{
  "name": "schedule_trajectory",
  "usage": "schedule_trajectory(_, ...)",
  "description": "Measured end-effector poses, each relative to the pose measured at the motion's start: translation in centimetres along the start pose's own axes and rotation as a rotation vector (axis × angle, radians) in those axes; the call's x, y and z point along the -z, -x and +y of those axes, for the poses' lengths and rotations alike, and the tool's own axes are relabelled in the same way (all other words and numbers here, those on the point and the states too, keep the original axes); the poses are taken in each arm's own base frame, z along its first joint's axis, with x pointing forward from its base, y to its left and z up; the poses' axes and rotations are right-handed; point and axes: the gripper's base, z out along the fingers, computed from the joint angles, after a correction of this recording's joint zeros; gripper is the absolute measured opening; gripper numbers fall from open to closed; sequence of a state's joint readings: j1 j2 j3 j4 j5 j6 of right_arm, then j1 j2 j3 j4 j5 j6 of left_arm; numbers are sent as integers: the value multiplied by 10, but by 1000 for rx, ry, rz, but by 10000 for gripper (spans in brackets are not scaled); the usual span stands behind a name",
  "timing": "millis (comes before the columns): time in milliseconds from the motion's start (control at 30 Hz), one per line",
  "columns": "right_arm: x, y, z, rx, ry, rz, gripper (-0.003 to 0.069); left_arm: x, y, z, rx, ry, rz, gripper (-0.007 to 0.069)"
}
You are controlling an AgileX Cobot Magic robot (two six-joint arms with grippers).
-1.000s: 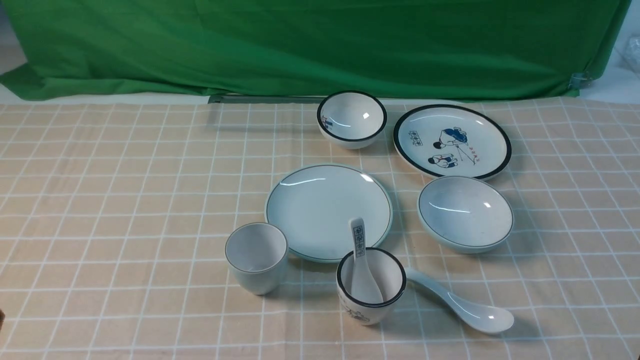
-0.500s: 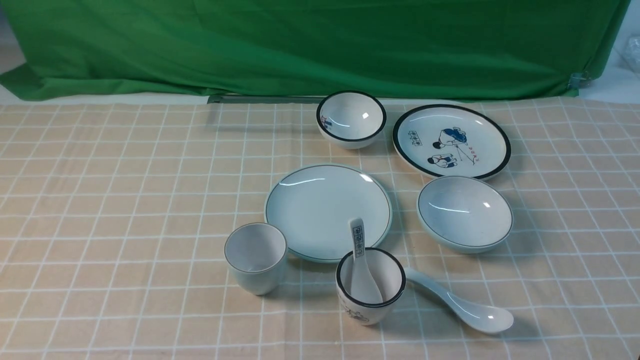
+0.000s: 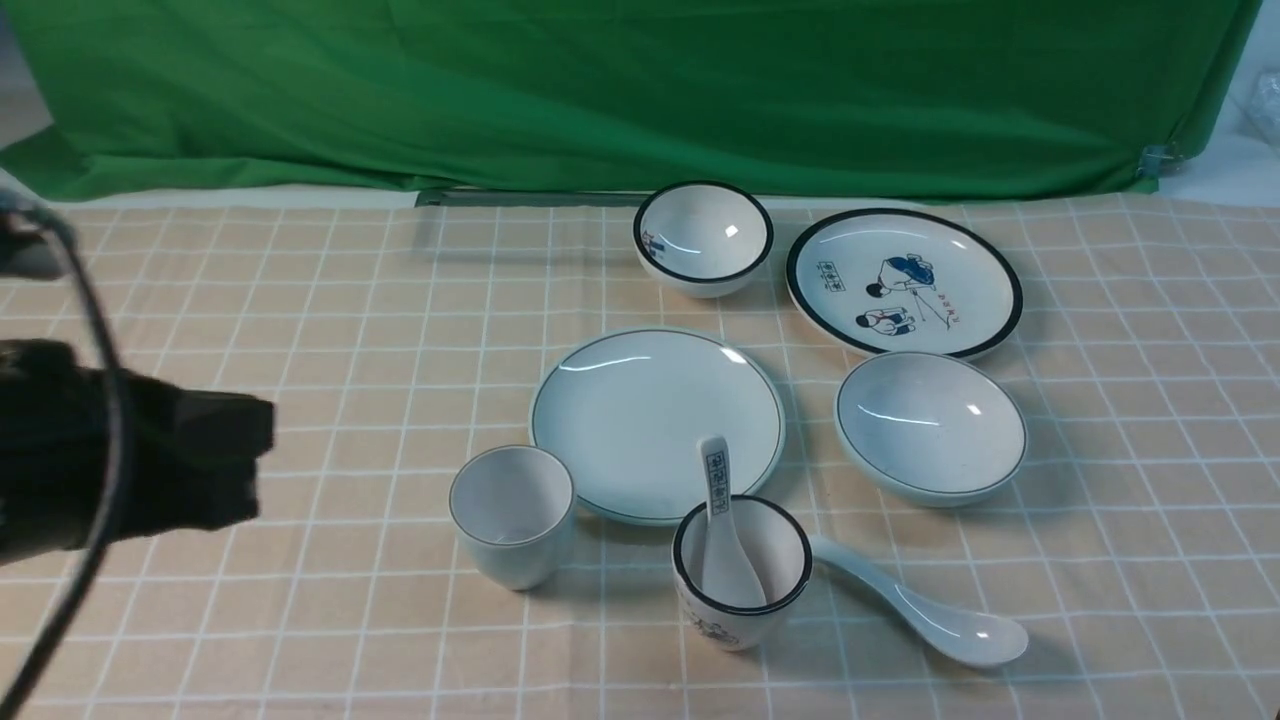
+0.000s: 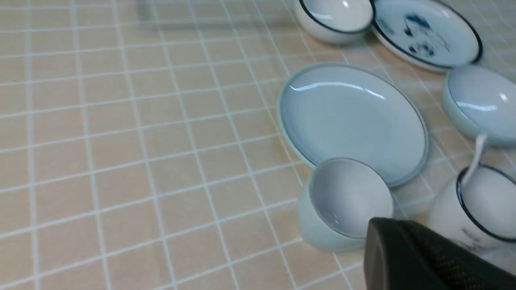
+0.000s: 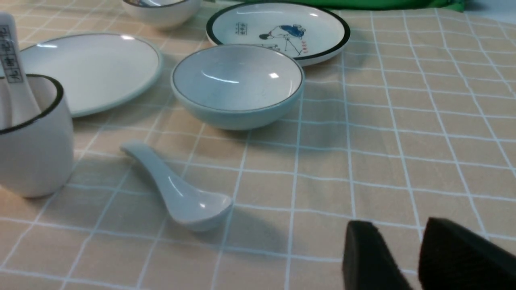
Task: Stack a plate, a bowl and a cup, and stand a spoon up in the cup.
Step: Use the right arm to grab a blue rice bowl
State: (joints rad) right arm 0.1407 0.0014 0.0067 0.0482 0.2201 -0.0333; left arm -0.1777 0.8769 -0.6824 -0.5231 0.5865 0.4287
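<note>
Since half a second ago the left gripper (image 3: 255, 455) has swung into the front view from the left edge; nothing on the cloth (image 3: 300, 300) has shifted. It hangs as a dark, motion-blurred block above the cloth, well left of the crockery, with a cable (image 3: 105, 340) looping across it. Blur hides its tip there, but in the left wrist view the left gripper (image 4: 389, 237) reads as one dark mass with no gap, so the jaws look pressed together, holding nothing.

Next comes the cup (image 3: 512, 515), upright and empty, just beside the near-left edge of the plate (image 3: 640, 400); whether they touch I cannot tell. The plate lies flat and bare in the middle. At its near edge stands a black-rimmed cup (image 3: 725, 625) with a printed spoon (image 3: 722, 520) leaning in it, handle up. Far behind, close to the green drape (image 3: 600, 90), sits a small black-rimmed bowl (image 3: 702, 245).

Right of the black-rimmed cup the spoon (image 3: 935, 622) lies on the cloth, hollow up, handle pointing toward that cup. Behind it the bowl (image 3: 930, 425) sits upright and empty, apart from the plate, its far rim close against a picture plate (image 3: 903, 283).

The right gripper (image 5: 397, 231) shows only in its wrist view: jaws apart with cloth visible between them, to the near right of the spoon, gripping nothing.
</note>
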Motion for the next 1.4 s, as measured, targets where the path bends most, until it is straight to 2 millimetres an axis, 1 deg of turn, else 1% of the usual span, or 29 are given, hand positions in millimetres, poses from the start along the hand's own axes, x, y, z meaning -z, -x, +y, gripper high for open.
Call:
schedule_trajectory(33,0,2,0,-33,3,-21,244,-4,2,-4,-24,-24,24,7)
schedule_trajectory(100,1,11,1,-214,23,-122,244,-12,8,-18,-90,-96,88,7)
schedule_trajectory(133,1,12,1,-242,26,-131,244,-12,7,-19,-93,-101,93,7)
schedule_trajectory(167,2,19,0,-350,41,-204,244,-14,10,-25,-116,-127,102,7)
schedule_trajectory(200,3,22,0,-391,49,-241,244,-14,10,-27,-127,-137,102,7)
schedule_trajectory(267,5,29,-1,-597,92,-323,236,-14,13,-32,-155,-151,74,7)
schedule_trajectory(333,6,32,0,-655,105,-318,221,-14,15,-33,-151,-152,51,7)
schedule_trajectory(367,7,39,1,-670,110,-261,194,-15,17,-33,-140,-152,23,7)
schedule_trajectory(467,8,70,8,-513,126,-77,146,-15,22,-34,-143,-150,-25,7)
schedule_trajectory(500,6,84,12,-414,141,9,139,-15,23,-34,-146,-147,-36,7)
schedule_trajectory(533,6,97,15,-333,164,48,135,-15,24,-34,-150,-146,-41,7)
schedule_trajectory(567,-1,113,21,-216,190,165,134,-15,25,-34,-162,-144,-48,7)
schedule_trajectory(600,-4,111,22,-212,192,203,134,-15,25,-34,-164,-143,-48,7)
schedule_trajectory(633,-19,129,31,-59,240,358,134,-15,24,-34,-179,-144,-48,7)
schedule_trajectory(667,-30,138,37,31,269,444,135,-14,24,-34,-188,-146,-46,7)
schedule_trajectory(733,-54,151,49,185,321,557,145,-10,24,-35,-194,-152,-48,7)
schedule_trajectory(767,-71,158,57,261,347,609,155,-6,23,-36,-198,-157,-56,7)
schedule_trajectory(867,-116,163,75,435,409,682,225,13,24,-39,-215,-165,-110,7)
schedule_trajectory(900,-120,165,76,443,412,678,231,13,24,-39,-215,-165,-109,7)
schedule_trajectory(933,-142,162,83,490,430,720,282,24,23,-41,-225,-172,-141,7)
schedule_trajectory(1033,-182,157,94,568,463,772,390,43,20,-44,-244,-188,-176,7)
schedule_trajectory(1067,-200,149,98,591,475,807,429,51,18,-45,-252,-196,-188,7)
schedule_trajectory(1100,-208,148,100,606,481,815,450,55,16,-46,-258,-203,-190,7)
schedule_trajectory(1167,-224,140,100,625,490,844,476,62,13,-48,-266,-211,-197,7)
schedule_trajectory(1200,-241,128,101,643,497,876,492,69,11,-49,-276,-217,-206,7)
schedule_trajectory(1233,-244,128,100,646,498,876,494,70,10,-49,-277,-218,-209,7)
schedule_trajectory(1333,-268,111,97,649,491,902,502,77,8,-50,-285,-224,-222,7)
schedule_trajectory(1367,-281,100,92,646,483,913,502,80,6,-50,-291,-226,-223,7)
schedule_trajectory(1400,-281,100,92,646,483,912,501,80,6,-50,-291,-226,-223,7)
